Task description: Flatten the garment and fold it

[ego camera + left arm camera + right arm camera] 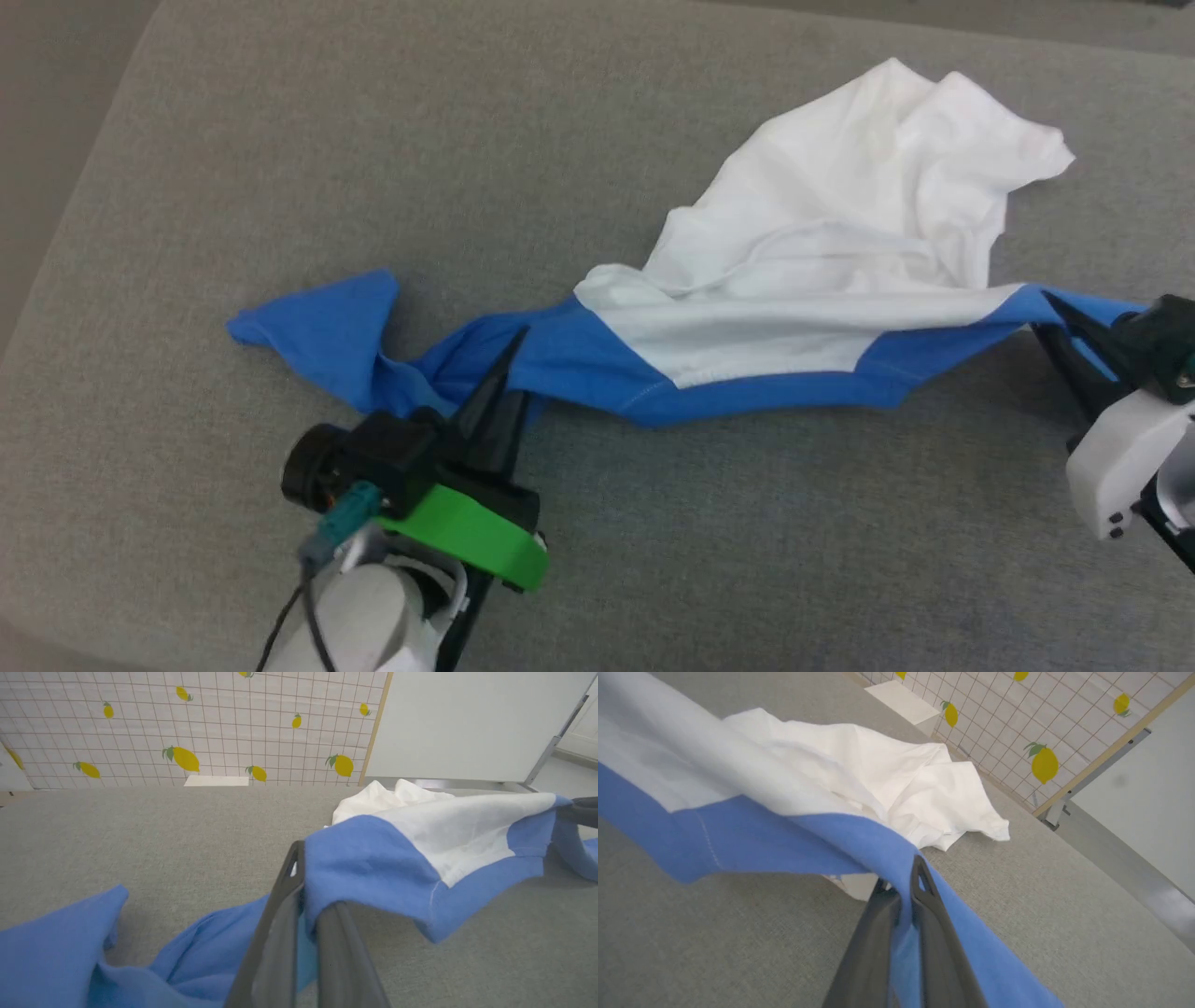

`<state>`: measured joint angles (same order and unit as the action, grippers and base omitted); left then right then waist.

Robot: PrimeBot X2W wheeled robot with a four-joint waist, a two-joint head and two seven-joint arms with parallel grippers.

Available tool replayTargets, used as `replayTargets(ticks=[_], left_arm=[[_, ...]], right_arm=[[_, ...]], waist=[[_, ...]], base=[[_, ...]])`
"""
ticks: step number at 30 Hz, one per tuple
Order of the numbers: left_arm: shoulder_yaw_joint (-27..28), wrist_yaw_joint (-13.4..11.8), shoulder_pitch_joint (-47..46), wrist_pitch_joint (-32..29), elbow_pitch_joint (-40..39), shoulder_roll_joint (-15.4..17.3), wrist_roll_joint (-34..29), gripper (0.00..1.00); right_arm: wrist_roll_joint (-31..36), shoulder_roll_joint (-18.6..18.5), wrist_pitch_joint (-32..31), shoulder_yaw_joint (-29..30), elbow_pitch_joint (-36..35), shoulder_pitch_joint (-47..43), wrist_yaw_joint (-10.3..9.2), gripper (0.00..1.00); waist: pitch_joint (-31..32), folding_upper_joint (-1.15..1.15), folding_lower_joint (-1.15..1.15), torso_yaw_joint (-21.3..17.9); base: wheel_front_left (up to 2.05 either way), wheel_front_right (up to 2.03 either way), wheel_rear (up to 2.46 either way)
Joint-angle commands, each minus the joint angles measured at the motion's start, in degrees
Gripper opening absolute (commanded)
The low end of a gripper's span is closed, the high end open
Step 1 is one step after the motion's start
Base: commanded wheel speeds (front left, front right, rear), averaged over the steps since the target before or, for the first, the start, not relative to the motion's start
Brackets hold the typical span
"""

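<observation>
**A:** Where is the garment (794, 280) lying?

**B:** It is sprawling over the grey woven surface (280, 140). Its thin white body is bunching in soft, crumpled folds, and 2 bright-blue sleeves are running out from that white body as one long band.

**A:** And the grippers?

**B:** The left gripper (512, 359), left of the white body, is clamping its 2 dark tapered fingers (275, 942) on a twisted blue sleeve. The right gripper (1044, 313), right of the white body, is pinching the other sleeve flat.

**A:** Is the band touching down?

**B:** On the robot's side of the white body it seems to be hanging well clear of the weave, though the angle is poor.
</observation>
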<state>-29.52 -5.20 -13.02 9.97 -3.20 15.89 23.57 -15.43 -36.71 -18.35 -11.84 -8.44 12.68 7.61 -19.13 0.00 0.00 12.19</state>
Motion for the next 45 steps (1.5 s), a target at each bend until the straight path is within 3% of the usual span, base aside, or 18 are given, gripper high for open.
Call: replayTargets(ticks=[1,7,11,22,29,37,45], left_arm=[[1.0,-0.7,-1.0,0.5,-1.4,0.3,0.2,0.0],[3.8,-1.6,-4.3,-1.8,-6.9,2.3,0.4,0.0],[4.9,-1.5,-8.8,-5.4,-10.0,4.1,-0.3,0.0],[6.8,-0.3,-23.8,-15.3,-13.8,6.3,-0.5,0.0],[6.5,-0.3,-30.8,-22.0,-14.3,5.6,0.6,0.0],[7.2,-2.5,-35.4,-29.5,-10.4,5.1,1.9,0.0],[7.8,-3.3,-46.0,-32.3,1.3,3.1,1.6,0.0]], right_arm=[[0.8,1.3,0.8,1.6,-1.4,-0.7,-0.12,0.0],[3.1,5.6,1.5,6.5,-7.6,1.4,-0.12,0.0],[4.2,6.5,0.3,7.4,-10.7,5.3,-0.12,0.0],[4.1,3.8,-2.7,5.4,-12.4,18.2,-0.12,0.0],[2.1,2.0,-6.6,3.6,-12.4,23.6,-0.12,0.0],[-0.9,0.3,-11.5,-1.6,-9.5,28.6,-0.12,0.0],[-1.0,-0.8,-10.7,-10.6,3.3,43.8,-0.12,0.0]], waist=[[5.3,0.0,0.0,-3.4],[10.8,0.0,0.0,-6.8],[13.1,0.0,0.0,-8.7],[16.2,0.0,0.0,-11.4],[16.4,0.0,0.0,-12.0],[13.6,0.0,0.0,-13.4],[5.0,0.0,0.0,-14.8]], base=[[0.0,0.0,0.0],[0.0,0.0,0.0],[0.0,0.0,0.0],[0.0,0.0,0.0],[0.0,0.0,0.0],[0.0,0.0,0.0],[0.0,0.0,0.0]])
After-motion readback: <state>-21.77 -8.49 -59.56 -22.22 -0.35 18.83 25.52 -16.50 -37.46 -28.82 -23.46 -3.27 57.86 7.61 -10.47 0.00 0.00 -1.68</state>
